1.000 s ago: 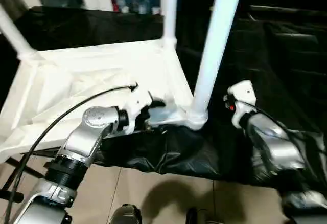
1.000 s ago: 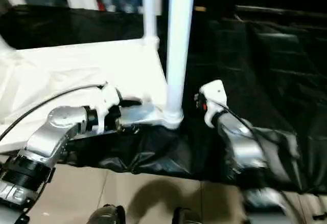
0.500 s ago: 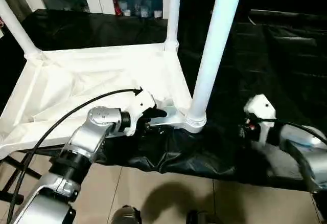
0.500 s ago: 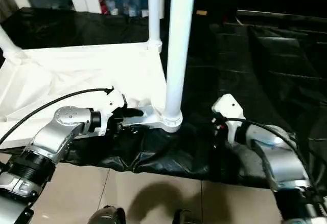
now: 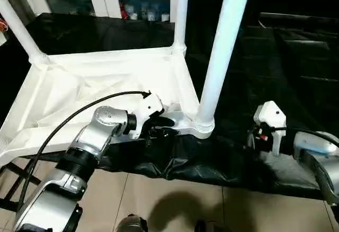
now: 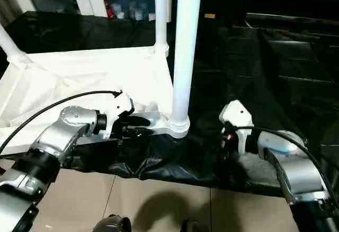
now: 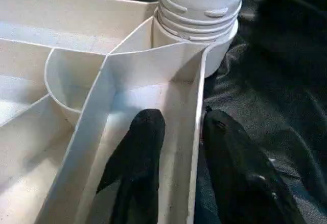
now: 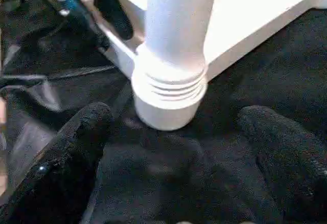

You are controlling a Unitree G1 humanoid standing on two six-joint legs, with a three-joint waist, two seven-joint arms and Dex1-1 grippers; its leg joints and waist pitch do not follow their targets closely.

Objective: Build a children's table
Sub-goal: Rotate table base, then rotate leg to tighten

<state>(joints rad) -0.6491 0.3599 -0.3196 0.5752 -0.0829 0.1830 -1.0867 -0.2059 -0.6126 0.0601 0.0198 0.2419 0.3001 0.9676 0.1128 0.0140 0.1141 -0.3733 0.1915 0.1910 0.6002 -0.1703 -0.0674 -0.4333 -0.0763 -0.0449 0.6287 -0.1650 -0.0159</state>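
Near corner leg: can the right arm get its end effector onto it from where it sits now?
Probably yes. The right end effector is open, its fingers facing the leg at its corner socket, with just black cloth between. The left end effector straddles the tabletop rim beside it.

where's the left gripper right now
In the left eye view, the left gripper sits left of centre, its black fingers straddling the upturned white plastic table's near rim beside the corner leg.

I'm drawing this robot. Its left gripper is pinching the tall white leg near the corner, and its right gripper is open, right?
Not quite. The left gripper straddles the table's rim wall beside the corner, not the leg; the left wrist view shows it. The right gripper is open.
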